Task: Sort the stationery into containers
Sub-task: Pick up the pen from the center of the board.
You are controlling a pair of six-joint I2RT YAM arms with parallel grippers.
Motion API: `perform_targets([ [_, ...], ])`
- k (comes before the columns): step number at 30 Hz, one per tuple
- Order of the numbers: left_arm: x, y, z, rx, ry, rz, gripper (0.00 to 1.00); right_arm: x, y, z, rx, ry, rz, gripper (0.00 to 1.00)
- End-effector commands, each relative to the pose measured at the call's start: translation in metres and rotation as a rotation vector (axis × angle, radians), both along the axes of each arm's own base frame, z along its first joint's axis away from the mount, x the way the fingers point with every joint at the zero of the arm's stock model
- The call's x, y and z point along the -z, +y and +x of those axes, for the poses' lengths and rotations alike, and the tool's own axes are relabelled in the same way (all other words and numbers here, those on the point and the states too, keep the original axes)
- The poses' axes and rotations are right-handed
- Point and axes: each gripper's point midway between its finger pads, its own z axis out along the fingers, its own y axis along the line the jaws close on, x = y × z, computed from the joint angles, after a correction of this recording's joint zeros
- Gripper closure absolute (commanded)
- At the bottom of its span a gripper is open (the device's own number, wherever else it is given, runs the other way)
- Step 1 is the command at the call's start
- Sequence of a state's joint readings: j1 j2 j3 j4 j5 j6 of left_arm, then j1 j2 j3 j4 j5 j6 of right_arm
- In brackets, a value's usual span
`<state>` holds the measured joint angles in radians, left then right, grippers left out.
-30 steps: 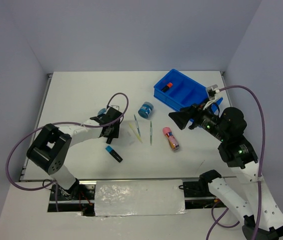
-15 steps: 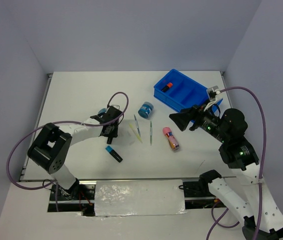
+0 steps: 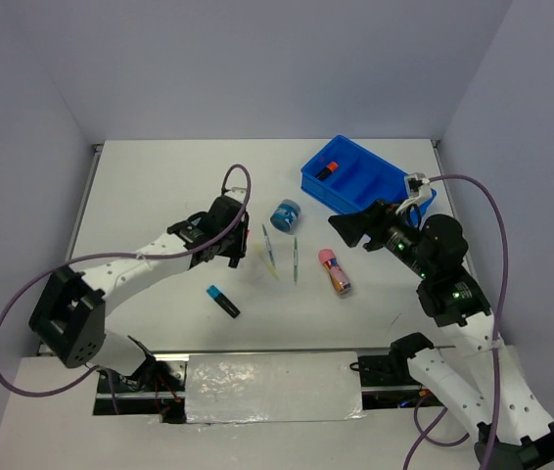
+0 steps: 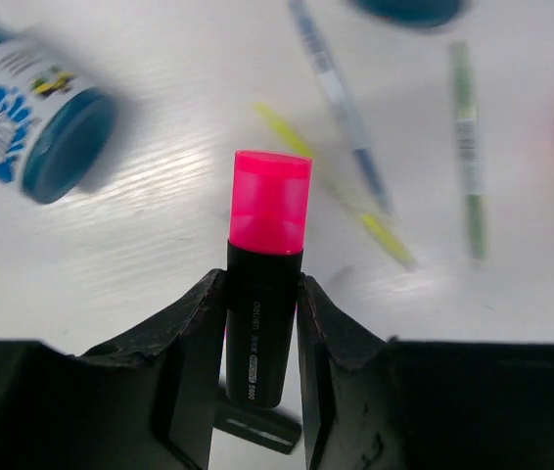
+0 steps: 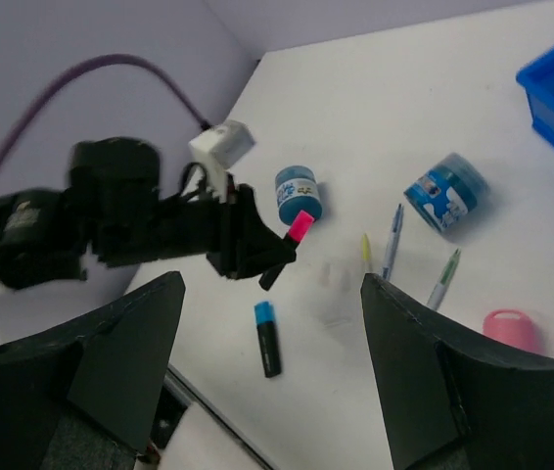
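Note:
My left gripper (image 3: 230, 242) (image 4: 262, 284) is shut on a black highlighter with a pink cap (image 4: 270, 211) (image 5: 295, 233) and holds it off the table. A round blue tub (image 4: 37, 127) (image 5: 298, 193) lies just beyond it. A second blue tub (image 3: 285, 214), thin pens (image 3: 296, 259), a pink-gold cylinder (image 3: 335, 271) and a blue-capped highlighter (image 3: 223, 302) lie on the table. The blue divided tray (image 3: 375, 186) stands at the far right with an orange-capped highlighter (image 3: 328, 170) in one compartment. My right gripper (image 3: 350, 230) (image 5: 269, 284) is open and empty, raised near the tray.
Small pale pieces (image 5: 328, 274) lie between the pens and the blue-capped highlighter. Purple cables loop over both arms. The table's right edge runs just past the tray.
My left gripper has risen off the table with the pink-capped highlighter and moved a little right. My right gripper has shifted slightly left and stays open.

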<state>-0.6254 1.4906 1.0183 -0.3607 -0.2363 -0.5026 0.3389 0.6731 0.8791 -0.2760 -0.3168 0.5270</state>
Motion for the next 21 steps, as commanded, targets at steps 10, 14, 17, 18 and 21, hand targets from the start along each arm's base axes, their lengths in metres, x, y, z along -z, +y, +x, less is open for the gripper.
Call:
perform_targets([
  [10, -0.151, -0.114, -0.053, 0.281, -0.517, -0.506, 1.00, 0.031, 0.046, 0.044, 0.098, 0.202, 0.213, 0.19],
  [14, -0.158, -0.126, -0.055, 0.296, -0.527, -0.509, 1.00, 0.037, 0.062, 0.044, 0.076, 0.218, 0.198, 0.19],
  [17, -0.165, -0.131, -0.053, 0.308, -0.534, -0.501, 1.00, 0.043, 0.073, 0.043, 0.060, 0.230, 0.187, 0.20],
  [18, -0.165, -0.132, -0.052, 0.309, -0.531, -0.491, 1.00, 0.047, 0.075, 0.041, 0.054, 0.241, 0.182, 0.20],
  [21, -0.167, -0.134, -0.050, 0.315, -0.531, -0.469, 1.00, 0.052, 0.084, 0.039, 0.037, 0.250, 0.164, 0.21],
])
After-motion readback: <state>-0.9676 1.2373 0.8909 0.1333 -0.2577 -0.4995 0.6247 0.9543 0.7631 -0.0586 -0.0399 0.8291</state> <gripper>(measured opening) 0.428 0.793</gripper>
